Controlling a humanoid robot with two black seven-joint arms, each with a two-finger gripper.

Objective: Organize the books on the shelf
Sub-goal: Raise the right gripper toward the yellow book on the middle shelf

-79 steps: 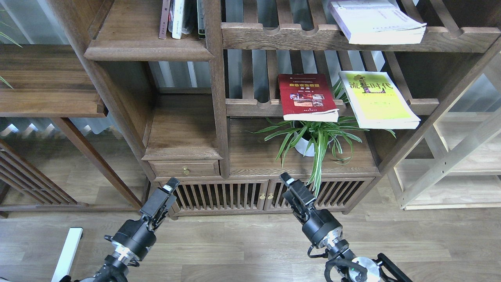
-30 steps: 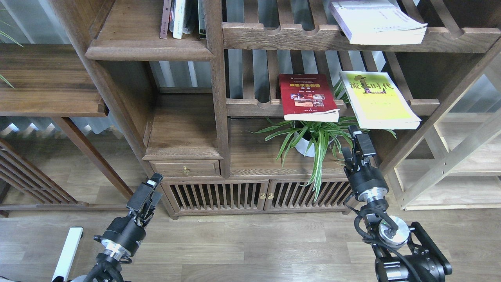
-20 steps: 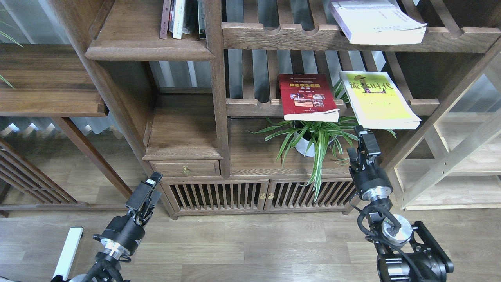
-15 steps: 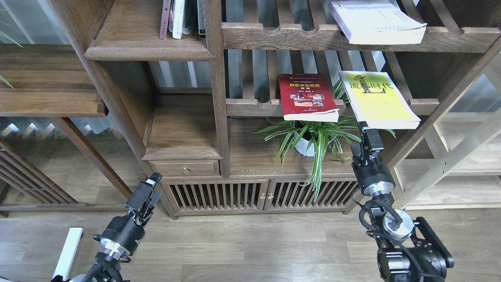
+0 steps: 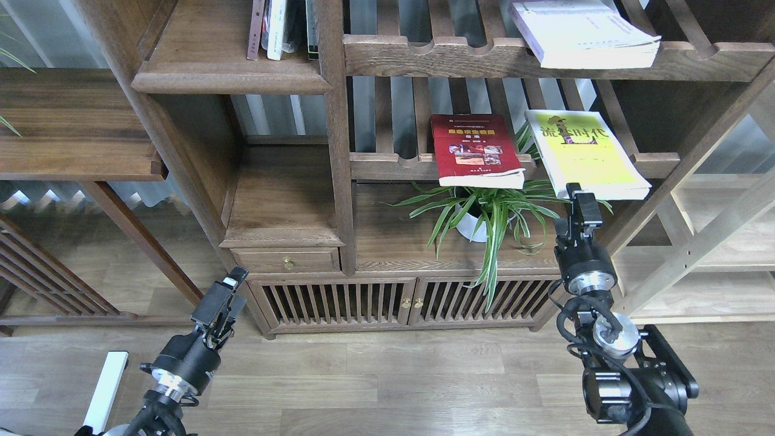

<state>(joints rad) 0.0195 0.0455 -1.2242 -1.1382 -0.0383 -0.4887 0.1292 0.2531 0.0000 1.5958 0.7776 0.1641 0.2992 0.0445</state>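
One nudge from the right pincer [image 5: 580, 192] (jaw state unclear) could tip the overhanging yellow-green paperback book [image 5: 584, 154] off its slats.

There are three big books lying flat: one yellow-green book [image 5: 586, 154], one dark red book [image 5: 476, 150], and one pale thick book [image 5: 584, 33]. A few thin books [image 5: 275, 27] stand up on the solid brown shelf [image 5: 230, 75] at the top; about four spines show, but they are too close together to be sure. There is one green plant [image 5: 490, 215] in one white pot [image 5: 472, 225]. There are two black arms, so two pincers: the left pincer [image 5: 233, 281] and the right pincer [image 5: 580, 192]. The cabinet has one little drawer [image 5: 287, 260] and two slatted doors [image 5: 399, 300].
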